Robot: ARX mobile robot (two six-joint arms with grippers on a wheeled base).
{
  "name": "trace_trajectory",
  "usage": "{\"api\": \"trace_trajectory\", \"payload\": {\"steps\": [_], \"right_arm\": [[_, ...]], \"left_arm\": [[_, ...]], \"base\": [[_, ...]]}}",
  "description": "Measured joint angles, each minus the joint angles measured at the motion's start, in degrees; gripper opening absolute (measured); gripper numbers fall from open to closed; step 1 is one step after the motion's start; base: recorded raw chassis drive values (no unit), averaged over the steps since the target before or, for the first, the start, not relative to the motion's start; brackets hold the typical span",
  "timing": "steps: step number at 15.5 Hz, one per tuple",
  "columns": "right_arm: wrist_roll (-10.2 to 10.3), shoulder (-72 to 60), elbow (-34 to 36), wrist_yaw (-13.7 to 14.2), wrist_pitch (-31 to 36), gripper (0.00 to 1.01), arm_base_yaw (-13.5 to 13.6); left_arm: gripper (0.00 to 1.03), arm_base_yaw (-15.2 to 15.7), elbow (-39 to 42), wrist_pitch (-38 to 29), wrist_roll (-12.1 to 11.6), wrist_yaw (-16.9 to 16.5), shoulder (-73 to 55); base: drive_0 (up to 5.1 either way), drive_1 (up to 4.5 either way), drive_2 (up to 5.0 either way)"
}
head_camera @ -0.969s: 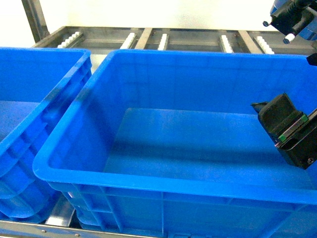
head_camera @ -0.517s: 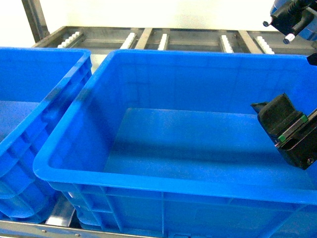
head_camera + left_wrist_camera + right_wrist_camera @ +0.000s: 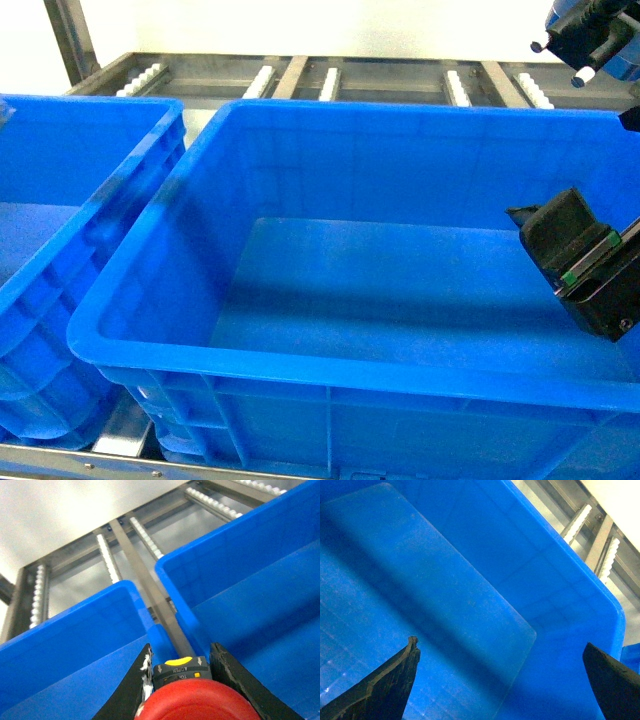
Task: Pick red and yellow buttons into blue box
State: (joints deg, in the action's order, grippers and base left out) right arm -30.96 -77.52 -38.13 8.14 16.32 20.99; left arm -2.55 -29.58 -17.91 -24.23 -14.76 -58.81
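The red button point(image 3: 200, 702) fills the bottom of the left wrist view, its red cap toward the camera and its grey body with a yellow tab behind. My left gripper point(image 3: 182, 650) is shut on it, hanging above the gap between two blue crates. The yellow button is out of view. In the head view the blue box point(image 3: 300, 365) takes up the middle, and nothing lies on its floor. My right gripper point(image 3: 565, 245) hangs inside it near the right wall. In the right wrist view that gripper point(image 3: 500, 645) stands open over the box floor point(image 3: 420, 580) with nothing between its fingers.
A second blue crate point(image 3: 90, 150) stands close to the left of the box, with a narrow gap and a metal rail point(image 3: 150, 590) between them. Behind both runs a steel roller rack point(image 3: 330, 80). A dark fixture point(image 3: 590, 40) hangs at the top right.
A small grey shape has appeared at the head view's far left edge, over the left crate's rim. The right gripper has not moved.
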Motion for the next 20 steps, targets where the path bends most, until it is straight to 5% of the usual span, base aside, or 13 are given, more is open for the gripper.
{"api": "trace_trajectory", "payload": {"steps": [3,8,14,18,20], "right_arm": [[0.00,0.00,0.00,0.00,0.00,0.98,0.00],[0.00,0.00,0.00,0.00,0.00,0.98,0.00],[-0.02,0.00,0.00,0.00,0.00,0.98,0.00],[-0.02,0.00,0.00,0.00,0.00,0.98,0.00],[0.00,0.00,0.00,0.00,0.02,0.98,0.00]], "left_arm": [[0.29,-4.55,-7.23,1.40,0.44,0.61,-11.39],[0.29,-9.55,-16.20,5.22,5.27,-0.98,-22.56],[0.29,-10.14,-18.75,5.64,13.51,-2.25,-31.15],[0.29,-11.39,-20.41,7.13,16.31,-3.30,-33.40],[0.48,-11.87,-20.48,7.15,16.52,-3.48,-33.40]], "base": [[0.0,0.00,0.0],[0.0,0.00,0.0],[0.0,0.00,0.0],[0.0,0.00,0.0],[0.0,0.00,0.0]]}}
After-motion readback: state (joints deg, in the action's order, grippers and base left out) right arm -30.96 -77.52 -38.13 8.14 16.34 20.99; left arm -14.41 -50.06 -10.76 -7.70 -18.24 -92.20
